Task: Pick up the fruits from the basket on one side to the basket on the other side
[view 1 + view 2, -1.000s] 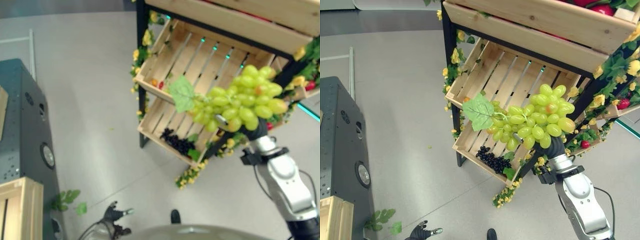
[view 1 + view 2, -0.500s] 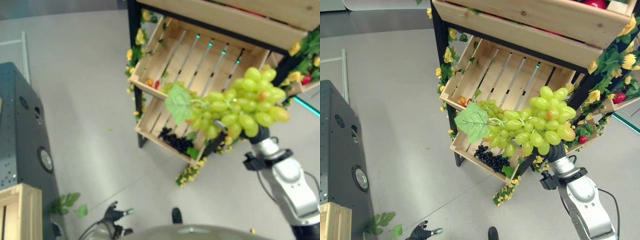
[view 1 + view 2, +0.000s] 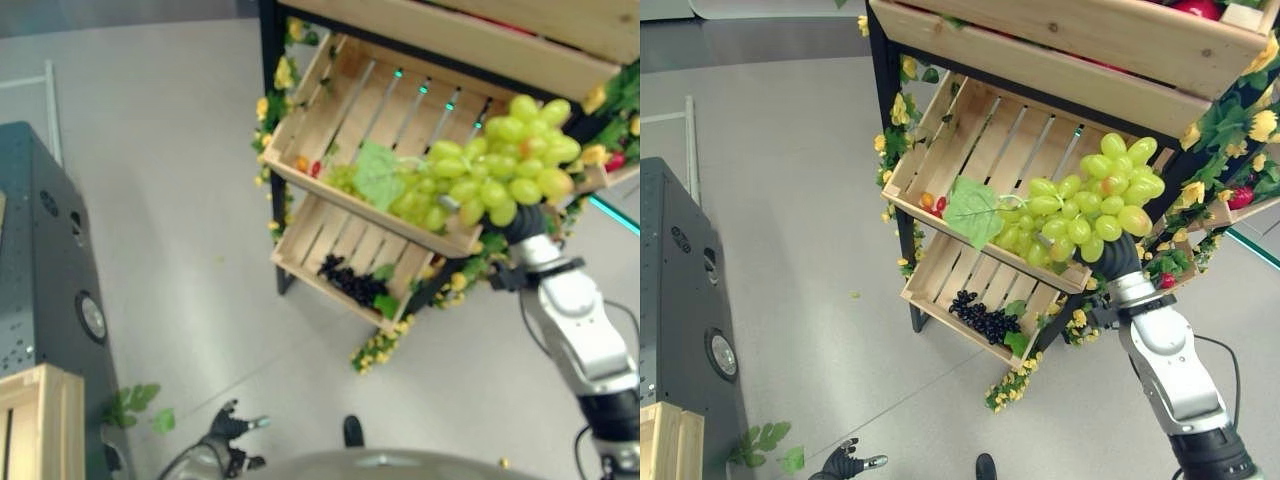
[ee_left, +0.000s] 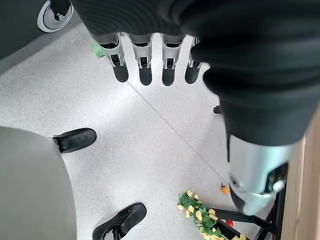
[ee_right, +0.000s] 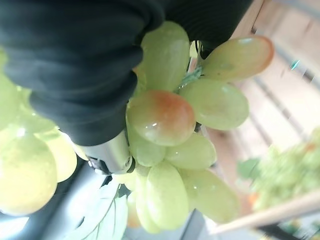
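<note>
The right hand point(image 3: 1110, 258) grips the green grape bunch point(image 3: 1080, 205), which spreads toward ten o'clock, seemingly over the middle crate point(image 3: 970, 140). The left hand point(image 4: 150, 60) hangs relaxed.

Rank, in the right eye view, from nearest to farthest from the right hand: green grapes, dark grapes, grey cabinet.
1. green grapes: held in the right hand.
2. dark grapes: lower crate, toward the robot's left.
3. grey cabinet: far left.

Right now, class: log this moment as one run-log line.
right hand: shut on green grapes | over middle crate | left hand: open, idle
</note>
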Controlling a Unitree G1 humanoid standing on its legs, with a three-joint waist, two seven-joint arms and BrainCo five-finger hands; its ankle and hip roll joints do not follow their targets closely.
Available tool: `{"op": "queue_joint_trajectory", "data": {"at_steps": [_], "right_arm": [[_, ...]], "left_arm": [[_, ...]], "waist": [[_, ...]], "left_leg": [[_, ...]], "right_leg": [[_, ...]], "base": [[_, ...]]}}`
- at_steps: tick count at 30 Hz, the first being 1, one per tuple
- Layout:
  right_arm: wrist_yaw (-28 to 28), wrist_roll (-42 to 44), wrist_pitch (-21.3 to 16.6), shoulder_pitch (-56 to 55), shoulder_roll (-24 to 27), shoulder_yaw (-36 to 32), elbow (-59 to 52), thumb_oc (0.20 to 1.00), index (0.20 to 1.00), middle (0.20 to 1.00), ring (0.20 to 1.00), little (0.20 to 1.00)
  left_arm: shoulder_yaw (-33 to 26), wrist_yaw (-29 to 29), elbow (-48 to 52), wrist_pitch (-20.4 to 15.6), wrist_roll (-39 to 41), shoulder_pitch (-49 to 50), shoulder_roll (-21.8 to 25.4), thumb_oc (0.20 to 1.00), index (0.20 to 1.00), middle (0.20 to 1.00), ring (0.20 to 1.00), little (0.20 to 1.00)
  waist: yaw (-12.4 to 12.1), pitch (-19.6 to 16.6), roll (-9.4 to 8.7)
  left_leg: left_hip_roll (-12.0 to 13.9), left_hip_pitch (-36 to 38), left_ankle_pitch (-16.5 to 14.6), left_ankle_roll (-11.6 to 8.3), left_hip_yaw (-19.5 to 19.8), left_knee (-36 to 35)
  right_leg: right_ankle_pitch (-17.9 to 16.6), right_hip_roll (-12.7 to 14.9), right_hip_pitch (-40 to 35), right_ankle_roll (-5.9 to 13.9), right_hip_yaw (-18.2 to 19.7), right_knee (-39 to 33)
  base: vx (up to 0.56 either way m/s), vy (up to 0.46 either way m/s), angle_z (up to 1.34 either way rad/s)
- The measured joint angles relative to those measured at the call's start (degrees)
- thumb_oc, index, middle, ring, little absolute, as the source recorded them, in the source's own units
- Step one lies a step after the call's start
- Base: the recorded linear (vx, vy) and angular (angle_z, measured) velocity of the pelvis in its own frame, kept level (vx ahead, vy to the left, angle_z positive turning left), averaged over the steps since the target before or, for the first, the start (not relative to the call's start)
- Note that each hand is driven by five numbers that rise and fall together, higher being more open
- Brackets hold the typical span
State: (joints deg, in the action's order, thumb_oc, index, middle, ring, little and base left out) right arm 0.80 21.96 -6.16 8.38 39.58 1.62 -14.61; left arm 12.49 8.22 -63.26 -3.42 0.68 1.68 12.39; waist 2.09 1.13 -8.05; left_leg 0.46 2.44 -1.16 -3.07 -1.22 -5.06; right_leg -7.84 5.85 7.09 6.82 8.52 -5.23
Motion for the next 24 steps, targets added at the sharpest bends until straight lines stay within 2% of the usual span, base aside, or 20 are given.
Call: {"op": "queue_joint_trajectory", "data": {"at_steps": [6,14,19,21,22,24], "right_arm": [[3.30,-0.03,1.22,4.63,2.69,2.30,7.35,0.200,0.200,0.200,0.200,0.200],[4.71,0.07,2.84,11.51,4.61,7.18,18.15,0.200,0.200,0.200,0.200,0.200],[5.05,0.03,4.78,24.91,6.07,18.13,34.98,0.200,0.200,0.200,0.200,0.200],[5.15,-0.12,5.49,29.77,6.15,21.25,41.86,0.200,0.200,0.200,0.200,0.200],[5.11,-1.14,6.45,35.40,6.20,24.85,49.46,0.200,0.200,0.200,0.200,0.200],[6.81,-1.40,8.01,37.93,6.06,26.35,53.43,0.200,0.200,0.200,0.200,0.200]], "left_arm": [[2.25,-0.07,0.48,0.37,0.07,-0.33,-0.12,1.000,1.000,1.000,1.000,1.000],[3.92,-0.37,0.84,0.47,0.16,-0.49,-0.04,1.000,1.000,1.000,1.000,1.000],[6.94,-0.87,0.10,0.69,0.33,-2.01,-0.17,1.000,1.000,1.000,1.000,1.000],[7.47,-1.09,-0.21,0.70,0.83,-2.53,-0.23,1.000,1.000,1.000,1.000,1.000],[8.51,-1.29,-0.40,0.72,1.36,-3.02,0.04,1.000,1.000,1.000,1.000,1.000],[8.72,-1.54,-0.26,0.61,1.80,-3.39,0.24,1.000,1.000,1.000,1.000,1.000]], "waist": [[-0.09,0.19,0.28],[-0.19,0.53,0.76],[-0.33,1.03,1.47],[-1.53,1.13,1.65],[-2.32,1.18,1.72],[-3.06,1.16,1.61]], "left_leg": [[0.06,0.06,0.02,0.01,0.76,-0.08],[0.09,-0.02,0.05,0.03,1.32,0.00],[0.07,-0.01,0.04,0.02,1.43,0.02],[0.10,0.03,0.06,0.02,1.45,0.03],[0.13,-0.12,0.06,0.02,1.54,0.04],[0.16,-0.19,0.07,0.02,1.68,0.05]], "right_leg": [[0.18,0.06,-0.39,-0.07,-0.89,-0.03],[0.21,0.13,-0.77,-0.09,-1.50,-0.02],[0.19,0.17,-0.78,-0.13,-1.74,-0.05],[0.15,0.14,-0.73,-0.17,-1.81,-0.04],[0.15,0.13,-0.66,-0.18,-1.92,-0.03],[0.14,0.14,-0.66,-0.19,-2.29,-0.01]], "base": [[0.00,0.000,0.06],[0.01,-0.002,0.03],[-0.01,-0.004,0.02],[0.00,-0.002,0.02],[0.00,0.000,0.00],[-0.01,-0.001,0.03]]}}
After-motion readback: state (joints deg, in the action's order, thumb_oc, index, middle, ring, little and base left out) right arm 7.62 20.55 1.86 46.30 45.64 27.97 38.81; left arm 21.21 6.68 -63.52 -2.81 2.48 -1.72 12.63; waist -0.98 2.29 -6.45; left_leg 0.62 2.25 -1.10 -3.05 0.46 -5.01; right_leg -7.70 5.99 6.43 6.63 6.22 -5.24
